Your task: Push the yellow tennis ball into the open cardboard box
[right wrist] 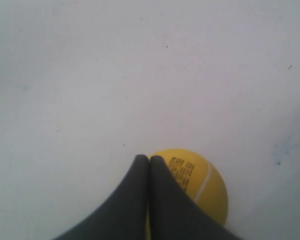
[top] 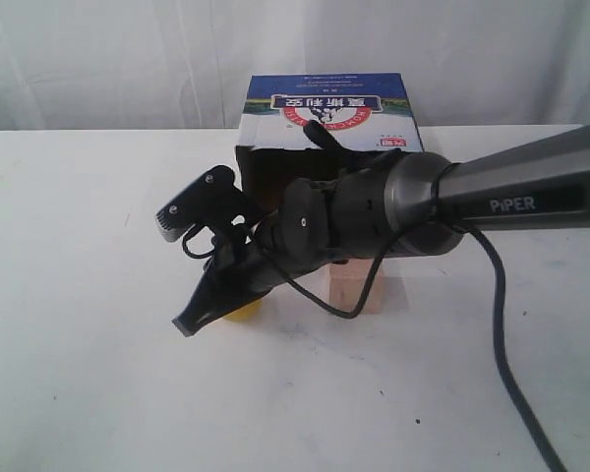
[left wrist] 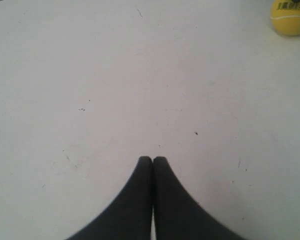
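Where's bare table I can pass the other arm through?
Free: the table left of the right gripper, and the near strip before it. Crowded: centre, where tennis ball, wooden cube and cardboard box cluster around the arm.

surface: flat white tabletop [top: 79, 374], faint dark specks | rear centre: large open cardboard box [top: 329, 113], blue-and-white printed top, standing on it | just in front of box: pale wooden cube [top: 346, 285] | left of cube, apart from it: small yellow fuzzy tennis ball [top: 244, 312], dark print
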Controlling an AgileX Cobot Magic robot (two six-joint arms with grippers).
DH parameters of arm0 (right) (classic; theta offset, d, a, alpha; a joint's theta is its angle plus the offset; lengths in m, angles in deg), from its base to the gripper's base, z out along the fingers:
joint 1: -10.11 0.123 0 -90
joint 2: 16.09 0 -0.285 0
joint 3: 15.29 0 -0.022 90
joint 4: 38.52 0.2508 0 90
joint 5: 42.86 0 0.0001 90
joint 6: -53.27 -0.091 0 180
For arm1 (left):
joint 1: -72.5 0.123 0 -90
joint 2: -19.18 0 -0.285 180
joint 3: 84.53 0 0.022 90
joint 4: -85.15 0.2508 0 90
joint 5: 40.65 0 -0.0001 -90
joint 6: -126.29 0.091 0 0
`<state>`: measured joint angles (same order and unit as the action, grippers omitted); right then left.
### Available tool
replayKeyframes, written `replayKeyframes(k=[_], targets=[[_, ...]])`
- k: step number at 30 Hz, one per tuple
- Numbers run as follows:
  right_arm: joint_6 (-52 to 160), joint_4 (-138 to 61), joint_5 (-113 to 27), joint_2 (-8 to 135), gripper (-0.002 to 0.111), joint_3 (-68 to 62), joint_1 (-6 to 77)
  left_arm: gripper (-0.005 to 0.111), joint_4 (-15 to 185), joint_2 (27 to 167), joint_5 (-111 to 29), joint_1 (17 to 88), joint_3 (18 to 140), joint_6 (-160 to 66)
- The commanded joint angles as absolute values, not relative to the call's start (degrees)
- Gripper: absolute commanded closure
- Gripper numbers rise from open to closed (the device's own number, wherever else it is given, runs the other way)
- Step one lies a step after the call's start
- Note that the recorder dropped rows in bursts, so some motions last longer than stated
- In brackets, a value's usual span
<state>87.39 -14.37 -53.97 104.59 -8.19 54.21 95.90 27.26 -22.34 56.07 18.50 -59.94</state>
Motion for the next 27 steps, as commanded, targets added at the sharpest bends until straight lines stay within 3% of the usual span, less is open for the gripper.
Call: replayKeyframes(k=[1, 27], targets=[[87.6, -17.7, -52.8, 105.1, 0.108, -8.2, 54.0, 0.107, 96.0, 27.0, -21.8, 55.8, 18.3, -59.8], [87.9, -18.9, -48.3, 105.1, 0.108, -8.2, 49.9, 0.107, 96.0, 27.0, -21.8, 55.8, 18.3, -59.8]])
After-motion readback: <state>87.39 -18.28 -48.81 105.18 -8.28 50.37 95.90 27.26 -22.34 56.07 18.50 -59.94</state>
